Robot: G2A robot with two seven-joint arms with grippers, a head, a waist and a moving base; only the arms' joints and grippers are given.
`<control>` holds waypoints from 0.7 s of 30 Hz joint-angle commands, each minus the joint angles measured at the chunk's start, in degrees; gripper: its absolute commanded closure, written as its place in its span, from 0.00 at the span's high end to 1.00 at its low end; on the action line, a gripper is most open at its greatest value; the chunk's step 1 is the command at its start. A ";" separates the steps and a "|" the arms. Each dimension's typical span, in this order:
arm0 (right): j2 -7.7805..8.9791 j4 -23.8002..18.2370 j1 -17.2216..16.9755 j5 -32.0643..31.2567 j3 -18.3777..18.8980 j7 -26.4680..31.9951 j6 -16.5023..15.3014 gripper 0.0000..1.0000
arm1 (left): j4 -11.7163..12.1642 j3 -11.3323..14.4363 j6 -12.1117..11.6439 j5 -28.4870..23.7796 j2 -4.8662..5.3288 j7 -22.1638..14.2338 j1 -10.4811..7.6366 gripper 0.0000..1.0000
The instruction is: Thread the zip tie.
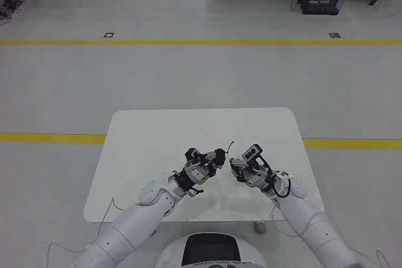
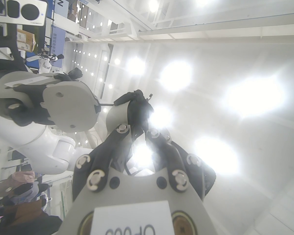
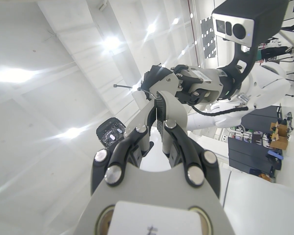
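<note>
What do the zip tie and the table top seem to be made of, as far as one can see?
Zip tie: probably black plastic, perhaps nylon; a thin dark strip that curves near where the right end effector pinches it. Table: a white matte top, perhaps laminate or painted board; it shows no grain and little glare, so the core is uncertain.

White arms (image 1: 154, 197); black jaws; silver screws (image 3: 100, 156)
</note>
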 commanded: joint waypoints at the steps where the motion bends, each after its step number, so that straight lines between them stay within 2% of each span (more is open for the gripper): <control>1: -0.01 0.00 0.01 -0.06 -0.04 0.00 -0.01 0.00 | 0.00 0.00 0.00 0.00 0.00 0.00 0.00 0.00; 21: -0.18 0.58 0.22 -0.95 -0.38 0.00 0.02 0.00 | 0.00 0.00 0.00 0.00 0.00 0.00 0.00 0.00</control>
